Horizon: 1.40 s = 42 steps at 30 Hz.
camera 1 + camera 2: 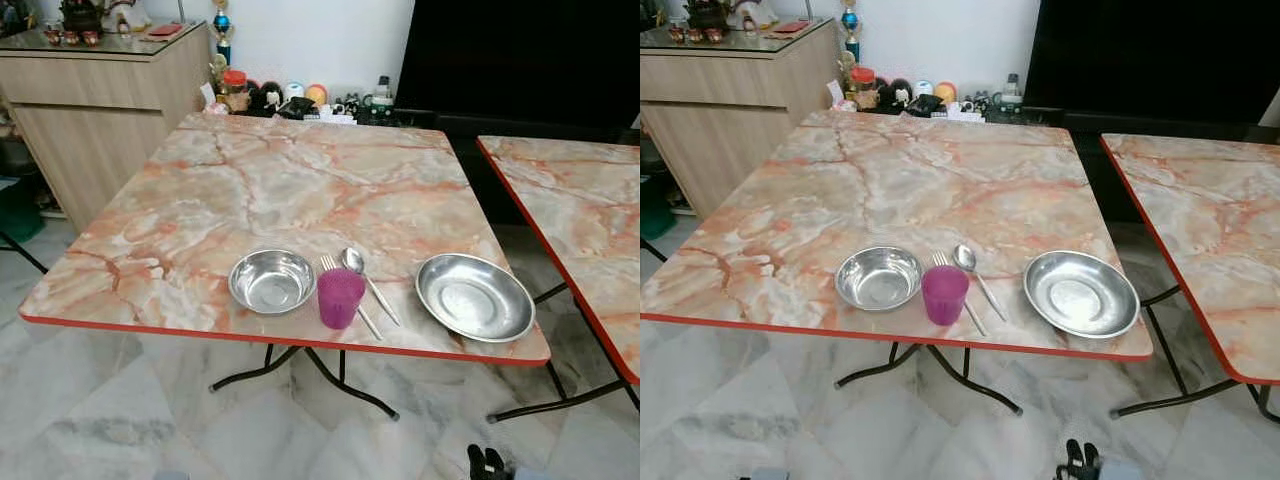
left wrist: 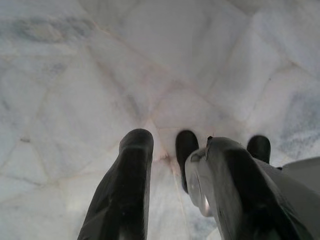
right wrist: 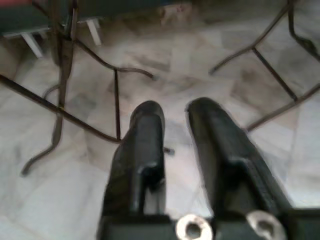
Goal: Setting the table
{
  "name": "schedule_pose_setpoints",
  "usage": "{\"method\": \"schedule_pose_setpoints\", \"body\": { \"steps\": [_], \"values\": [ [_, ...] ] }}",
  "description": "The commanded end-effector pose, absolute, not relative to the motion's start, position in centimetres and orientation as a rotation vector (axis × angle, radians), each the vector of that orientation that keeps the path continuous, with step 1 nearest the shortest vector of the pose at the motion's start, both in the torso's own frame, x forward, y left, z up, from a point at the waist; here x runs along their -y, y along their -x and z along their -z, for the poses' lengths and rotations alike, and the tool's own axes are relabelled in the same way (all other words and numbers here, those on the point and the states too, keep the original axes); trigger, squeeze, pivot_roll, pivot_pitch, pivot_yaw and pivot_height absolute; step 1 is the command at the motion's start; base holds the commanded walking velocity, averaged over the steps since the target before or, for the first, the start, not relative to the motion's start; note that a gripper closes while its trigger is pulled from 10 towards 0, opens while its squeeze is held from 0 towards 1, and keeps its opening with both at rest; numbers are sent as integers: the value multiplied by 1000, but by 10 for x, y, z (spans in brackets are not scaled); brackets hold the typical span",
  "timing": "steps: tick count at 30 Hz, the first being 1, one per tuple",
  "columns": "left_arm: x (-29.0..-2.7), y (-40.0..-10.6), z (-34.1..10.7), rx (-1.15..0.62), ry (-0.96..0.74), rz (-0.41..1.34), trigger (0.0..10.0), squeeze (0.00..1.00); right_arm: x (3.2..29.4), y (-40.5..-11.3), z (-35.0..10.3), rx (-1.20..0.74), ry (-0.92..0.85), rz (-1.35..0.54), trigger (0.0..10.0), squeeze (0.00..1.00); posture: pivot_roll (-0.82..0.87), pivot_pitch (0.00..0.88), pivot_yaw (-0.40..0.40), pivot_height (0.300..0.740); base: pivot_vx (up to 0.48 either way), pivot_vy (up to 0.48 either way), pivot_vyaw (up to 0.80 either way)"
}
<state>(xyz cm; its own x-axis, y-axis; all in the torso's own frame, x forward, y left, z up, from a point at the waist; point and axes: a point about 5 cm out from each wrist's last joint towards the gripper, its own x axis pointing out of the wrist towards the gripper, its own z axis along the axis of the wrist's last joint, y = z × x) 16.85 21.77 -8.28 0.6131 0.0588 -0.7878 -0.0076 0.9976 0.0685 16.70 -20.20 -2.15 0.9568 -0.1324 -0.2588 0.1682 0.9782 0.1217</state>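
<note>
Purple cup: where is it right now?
The cup stands near the table's front edge in the left eye view, between the bowl on its left and the plate on its right, just before the fork and spoon.

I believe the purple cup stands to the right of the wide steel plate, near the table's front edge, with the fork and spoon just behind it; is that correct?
Not quite: the purple cup stands to the left of the wide steel plate, between it and the steel bowl, as the left eye view shows. It is indeed near the table's front edge, with the fork and spoon just behind it.
</note>
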Motion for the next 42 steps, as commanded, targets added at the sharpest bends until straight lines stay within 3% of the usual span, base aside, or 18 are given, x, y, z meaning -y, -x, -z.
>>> {"method": "schedule_pose_setpoints", "body": {
  "steps": [1, 15, 17, 29, 30, 34, 35, 42],
  "values": [
    [-218, -165, 84, -918, -61, -41, 10000, 0, 207, -178, 1, -160, -144, 162, 10000, 1000, 25, 51, -79, 740, 0, 0, 0],
    [-221, -172, 80, -894, -64, -57, 10000, 0, 217, -225, -61, 37, -123, 156, 10000, 1000, 31, 70, -80, 740, 0, 0, 0],
    [-225, -173, 79, -884, -61, -81, 10000, 0, 216, -231, -69, 55, -125, 152, 10000, 0, 18, 78, -70, 740, 0, 0, 0],
    [-233, -174, 76, -879, -79, -101, 10000, 0, 206, -244, -90, 99, -162, 104, 10000, 0, 19, 98, -72, 740, 0, 0, 0],
    [-234, -174, 77, -880, -81, -102, 10000, 0, 206, -245, -91, 103, -170, 104, 10000, 1000, 20, 98, -72, 740, 0, 0, 0],
    [-233, -173, 77, -884, -85, -96, 10000, 0, 205, -249, -94, 101, -174, 100, 10000, 1000, 17, 111, -69, 740, 0, 0, 0],
    [-232, -172, 78, -887, -83, -92, 10000, 0, 203, -250, -95, 95, -169, 93, 10000, 16, 17, 111, -69, 740, 0, 0, 0],
    [-230, -169, 80, -895, -100, -79, 10000, 0, 202, -254, -95, 88, -165, 83, 10000, 0, 27, 115, -73, 740, 0, 0, 0]
  ]
}}
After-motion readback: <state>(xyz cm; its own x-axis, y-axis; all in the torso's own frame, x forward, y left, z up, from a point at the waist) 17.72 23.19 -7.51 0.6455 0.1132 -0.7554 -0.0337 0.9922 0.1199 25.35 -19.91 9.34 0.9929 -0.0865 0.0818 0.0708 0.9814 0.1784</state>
